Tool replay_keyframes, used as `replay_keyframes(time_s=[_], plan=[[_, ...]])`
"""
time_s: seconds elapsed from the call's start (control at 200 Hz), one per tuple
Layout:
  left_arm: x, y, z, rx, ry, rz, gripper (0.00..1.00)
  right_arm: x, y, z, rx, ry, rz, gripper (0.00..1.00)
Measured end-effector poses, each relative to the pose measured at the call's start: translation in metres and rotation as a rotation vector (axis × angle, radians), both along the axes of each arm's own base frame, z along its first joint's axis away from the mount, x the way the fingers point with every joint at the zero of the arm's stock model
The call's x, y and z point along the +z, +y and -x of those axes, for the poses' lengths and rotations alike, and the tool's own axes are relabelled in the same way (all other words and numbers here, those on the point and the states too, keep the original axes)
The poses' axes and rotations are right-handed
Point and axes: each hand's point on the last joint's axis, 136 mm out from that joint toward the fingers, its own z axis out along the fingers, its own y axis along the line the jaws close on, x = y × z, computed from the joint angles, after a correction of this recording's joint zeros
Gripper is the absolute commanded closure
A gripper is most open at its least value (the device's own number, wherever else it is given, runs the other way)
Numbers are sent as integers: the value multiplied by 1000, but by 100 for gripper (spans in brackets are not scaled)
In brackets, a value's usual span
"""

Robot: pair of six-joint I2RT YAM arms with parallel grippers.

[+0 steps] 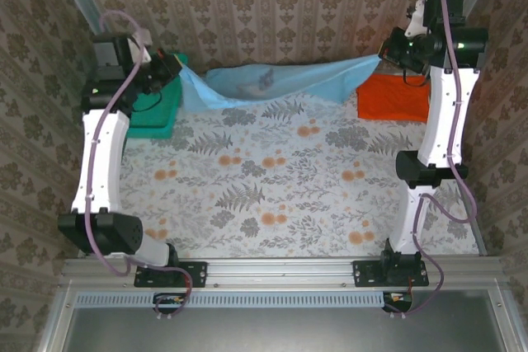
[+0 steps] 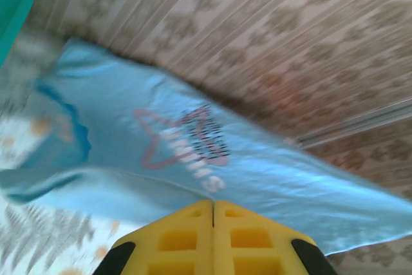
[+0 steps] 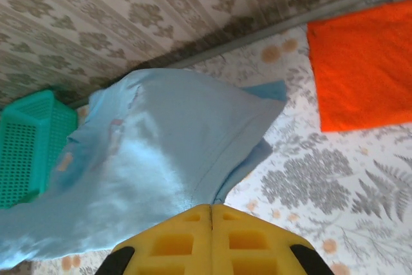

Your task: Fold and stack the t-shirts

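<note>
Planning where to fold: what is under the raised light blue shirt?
The floral table shows below the light blue shirt. The strip behind its sagging cloth, along the wall, is covered, so anything there cannot be seen.

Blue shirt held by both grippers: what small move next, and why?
Probably lower the blue shirt flat onto the table for folding: the left gripper and right gripper are shut on it, it sags between them unfolded, and the orange shirt lies folded.

One camera looks down from high behind the near edge of the table (image 1: 272, 195). Both wrist cameras sit close to the light blue shirt (image 1: 280, 84), which all views share.
</note>
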Motion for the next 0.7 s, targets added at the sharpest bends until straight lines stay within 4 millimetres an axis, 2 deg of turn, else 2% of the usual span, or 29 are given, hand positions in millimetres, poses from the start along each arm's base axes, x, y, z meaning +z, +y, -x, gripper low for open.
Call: replay_keyframes(time_s=[0.07,0.165,0.275,0.38,0.47,0.52,0.575,0.655,0.7], plan=[[-32,1,6,-4,90,-20,100,-13,-2,13,-1,78,-3,100],[-51,4,24,-7,143,-43,100,-30,-1,37,0,174,-8,100],[-53,6,54,-5,148,-57,100,-57,3,88,-7,301,-14,100],[-51,9,78,1,135,-60,100,-103,14,150,-39,378,-90,100],[-60,11,87,15,153,-61,100,-143,23,185,-77,403,-172,100],[-70,13,87,28,184,-58,100,-165,28,191,-98,428,-221,100],[-83,14,82,40,234,-54,100,-186,32,186,-114,454,-260,100],[-104,16,63,58,317,-50,100,-210,31,160,-146,494,-297,100],[-110,15,48,67,352,-44,100,-215,30,141,-151,495,-303,100]])
